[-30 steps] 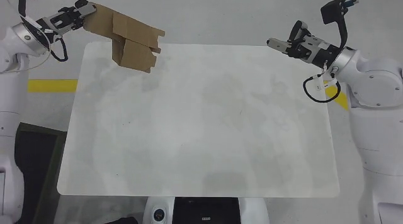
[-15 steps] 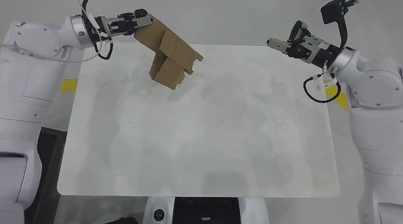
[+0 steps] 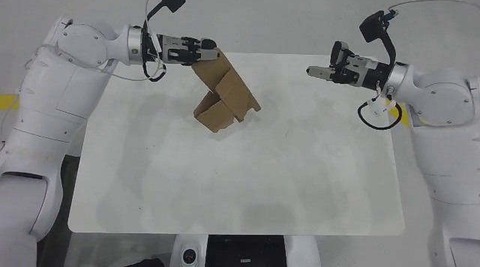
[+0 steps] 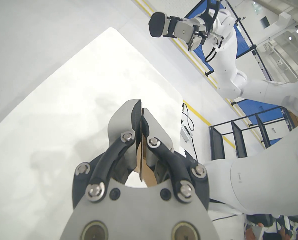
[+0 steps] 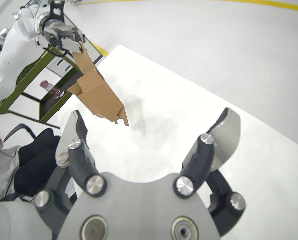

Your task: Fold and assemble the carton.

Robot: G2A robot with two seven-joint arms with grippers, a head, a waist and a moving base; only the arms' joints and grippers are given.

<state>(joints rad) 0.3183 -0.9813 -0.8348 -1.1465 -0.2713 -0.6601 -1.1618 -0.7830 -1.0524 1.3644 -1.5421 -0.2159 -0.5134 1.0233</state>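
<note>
From above, the partly opened brown corrugated cardboard carton (image 3: 226, 93) hangs in the upper middle of the frame, a little left of centre, over the far part of the white round-cornered bench (image 3: 262, 184). The left tool (image 3: 208, 48) has it by its topmost flap, jaws closed on that one thin edge, so the folded panels and loose flaps trail down and away from the grip. At the upper right of the frame the right tool (image 3: 313, 72) sits well apart from the carton, jaws spread and holding nothing. In the left wrist view the two pads meet on a single thickness of card, and the brown sheet runs edge-on back between the fingers. That is a narrow bite on very little material. In the right wrist view the wide-open jaws frame the bench, and beyond them the carton dangles from the other tool. It appears clear of the surface, since its shadow lies apart from it, though I cannot be sure. To my eye this will be a light thing, stiff across each panel but floppy at every score line. Held by one flap it would likely swing and twist. The matte card should not slip much, but a thin flap could crease or tear if it is pulled hard. I would judge that the free tool is best placed on a lower flap or a panel edge near a crease, opposite the present grip. It should pinch flat card rather than squeeze across the hollow fold.
</note>
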